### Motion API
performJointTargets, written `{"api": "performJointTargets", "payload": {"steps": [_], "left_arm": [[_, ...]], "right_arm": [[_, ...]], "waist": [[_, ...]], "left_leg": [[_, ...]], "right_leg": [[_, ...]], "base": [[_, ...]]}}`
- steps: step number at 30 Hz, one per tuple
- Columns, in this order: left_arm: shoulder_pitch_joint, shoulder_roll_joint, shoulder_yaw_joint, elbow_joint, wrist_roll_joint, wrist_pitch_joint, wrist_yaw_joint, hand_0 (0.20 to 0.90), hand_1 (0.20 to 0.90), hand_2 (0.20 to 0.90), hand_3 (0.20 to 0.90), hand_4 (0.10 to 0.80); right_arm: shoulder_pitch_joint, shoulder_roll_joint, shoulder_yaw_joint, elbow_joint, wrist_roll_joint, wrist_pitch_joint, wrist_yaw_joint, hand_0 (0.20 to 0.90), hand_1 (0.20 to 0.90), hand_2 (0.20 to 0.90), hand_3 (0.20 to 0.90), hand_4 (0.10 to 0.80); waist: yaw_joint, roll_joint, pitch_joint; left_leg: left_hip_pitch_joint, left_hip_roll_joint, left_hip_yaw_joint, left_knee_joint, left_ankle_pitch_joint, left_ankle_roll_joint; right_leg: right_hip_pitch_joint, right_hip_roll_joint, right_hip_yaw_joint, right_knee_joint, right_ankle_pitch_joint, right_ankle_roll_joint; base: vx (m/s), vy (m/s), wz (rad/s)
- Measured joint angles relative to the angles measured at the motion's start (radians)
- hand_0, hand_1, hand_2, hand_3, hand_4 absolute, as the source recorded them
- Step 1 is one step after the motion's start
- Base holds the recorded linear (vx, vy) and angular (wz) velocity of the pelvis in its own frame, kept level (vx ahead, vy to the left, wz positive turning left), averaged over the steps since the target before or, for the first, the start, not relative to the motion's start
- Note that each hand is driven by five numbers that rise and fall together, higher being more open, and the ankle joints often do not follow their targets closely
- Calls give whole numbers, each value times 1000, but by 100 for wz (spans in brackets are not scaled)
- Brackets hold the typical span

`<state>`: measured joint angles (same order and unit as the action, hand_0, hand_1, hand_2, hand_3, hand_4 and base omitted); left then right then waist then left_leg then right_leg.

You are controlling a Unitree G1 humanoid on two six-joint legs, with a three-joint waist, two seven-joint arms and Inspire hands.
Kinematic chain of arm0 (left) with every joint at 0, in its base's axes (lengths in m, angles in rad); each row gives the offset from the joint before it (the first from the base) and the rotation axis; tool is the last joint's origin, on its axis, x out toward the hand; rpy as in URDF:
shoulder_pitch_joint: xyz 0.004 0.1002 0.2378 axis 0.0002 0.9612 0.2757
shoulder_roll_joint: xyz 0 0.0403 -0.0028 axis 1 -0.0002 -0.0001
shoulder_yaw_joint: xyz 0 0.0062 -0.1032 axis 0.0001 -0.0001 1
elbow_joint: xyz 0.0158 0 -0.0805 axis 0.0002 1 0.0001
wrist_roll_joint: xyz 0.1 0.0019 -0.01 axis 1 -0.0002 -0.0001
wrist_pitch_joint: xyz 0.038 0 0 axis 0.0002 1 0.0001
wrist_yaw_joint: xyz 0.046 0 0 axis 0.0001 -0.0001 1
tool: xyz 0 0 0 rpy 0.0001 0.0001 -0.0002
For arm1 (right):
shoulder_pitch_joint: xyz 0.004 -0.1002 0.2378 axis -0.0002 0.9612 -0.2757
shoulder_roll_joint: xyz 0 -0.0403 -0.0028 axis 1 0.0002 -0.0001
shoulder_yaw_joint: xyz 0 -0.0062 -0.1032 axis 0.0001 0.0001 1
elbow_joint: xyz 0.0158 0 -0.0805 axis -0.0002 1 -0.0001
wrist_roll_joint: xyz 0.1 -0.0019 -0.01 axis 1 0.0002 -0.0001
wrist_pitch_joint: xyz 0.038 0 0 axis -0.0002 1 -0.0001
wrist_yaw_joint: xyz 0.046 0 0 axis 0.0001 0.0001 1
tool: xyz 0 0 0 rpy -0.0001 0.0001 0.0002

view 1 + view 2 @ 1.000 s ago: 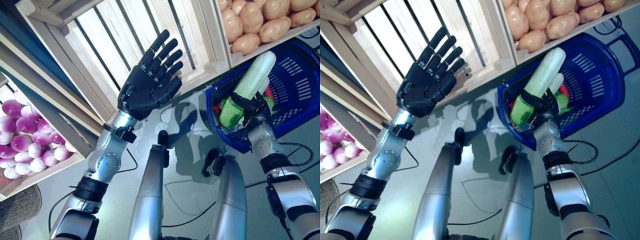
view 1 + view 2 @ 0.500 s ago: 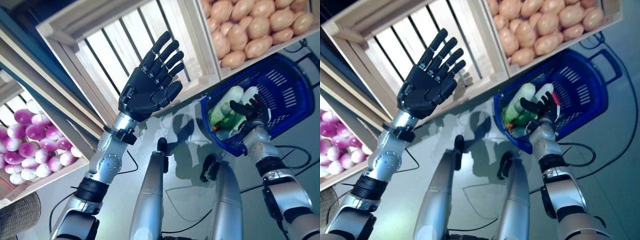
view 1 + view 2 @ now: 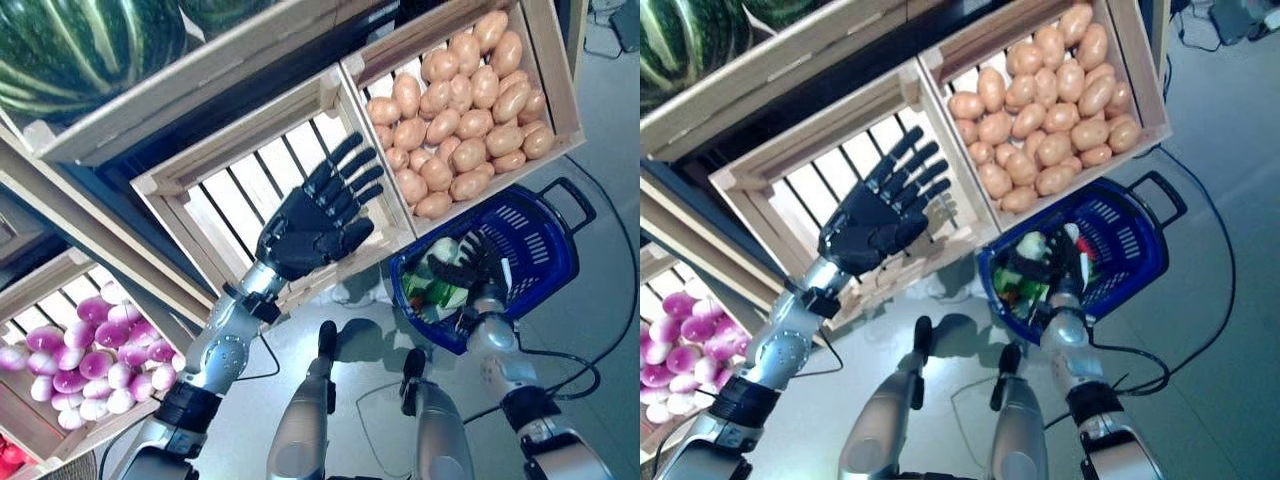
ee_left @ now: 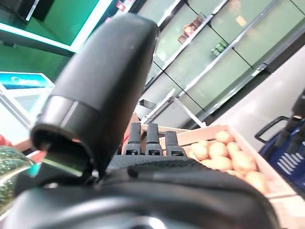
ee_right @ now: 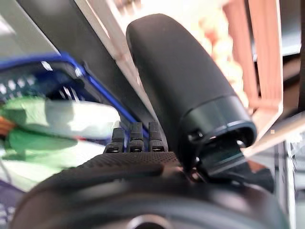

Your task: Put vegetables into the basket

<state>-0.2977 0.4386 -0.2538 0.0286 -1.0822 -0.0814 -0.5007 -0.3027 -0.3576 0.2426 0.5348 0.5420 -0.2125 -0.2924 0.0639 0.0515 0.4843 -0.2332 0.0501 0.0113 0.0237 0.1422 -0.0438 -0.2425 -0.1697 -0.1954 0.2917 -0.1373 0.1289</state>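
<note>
In the left eye view the left hand (image 3: 318, 228) is raised before an empty slatted crate (image 3: 240, 190), fingers straight and spread wide, holding nothing. The right hand (image 3: 478, 268) hangs over the blue basket (image 3: 545, 255) on the floor, fingers splayed and empty; pale green vegetables (image 3: 432, 275) lie inside the basket, against its near wall.

The right eye view shows a crate of potatoes (image 3: 1045, 115) above the basket and purple-white turnips (image 3: 680, 365) at lower left.

The left wrist view shows straight fingers (image 4: 152, 138).

The right wrist view shows straight fingers (image 5: 136, 138) above the green vegetables.
</note>
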Motion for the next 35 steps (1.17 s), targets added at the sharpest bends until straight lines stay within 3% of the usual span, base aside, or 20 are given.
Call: {"api": "performJointTargets", "payload": {"steps": [5,7,9,13,18,24,35], "left_arm": [[82,-7,-54,112,104,46,-9,900,900,900,900,800],[148,-14,-75,225,173,89,-7,900,900,900,900,800],[184,-17,-89,297,218,105,-5,900,900,900,900,800],[210,-34,-119,538,447,95,32,900,900,900,900,800],[226,-59,-152,726,732,69,107,900,900,900,900,800],[227,-122,-132,928,855,86,216,900,900,900,900,800],[260,-154,-110,1069,977,127,331,900,900,900,900,800]], "right_arm": [[126,14,13,3,-87,61,117,900,900,900,900,800],[188,20,18,39,-146,104,172,900,900,900,900,800],[220,19,28,71,-177,125,198,900,900,900,900,800],[254,42,61,258,-256,177,266,900,900,900,900,800],[266,76,78,440,-311,253,330,900,900,900,900,800],[304,103,74,531,-293,317,333,900,900,900,900,800],[313,118,73,531,-257,321,338,900,900,900,900,800]], "waist": [[-23,-8,-65],[-43,-17,-167],[-53,-30,-207],[-56,-68,-287],[-71,-70,-341],[-82,-57,-398],[-99,-43,-457]], "left_leg": [[113,4,19,-61,-11,14],[137,4,27,-96,-13,17],[166,5,36,-112,-14,17],[216,13,64,-112,-34,9],[232,21,81,-113,-38,8],[257,23,103,-120,-48,13],[265,26,105,-120,-48,16]], "right_leg": [[142,15,-8,-128,32,14],[178,21,-8,-196,51,21],[216,25,-7,-239,65,22],[305,40,-7,-337,95,16],[329,49,-3,-361,107,10],[343,47,16,-359,105,7],[347,48,18,-361,108,6]], "base": [[191,-20,-2],[186,-1,-12],[178,9,-10],[108,14,-8],[45,40,-4],[13,41,-9],[1,4,-2]]}}
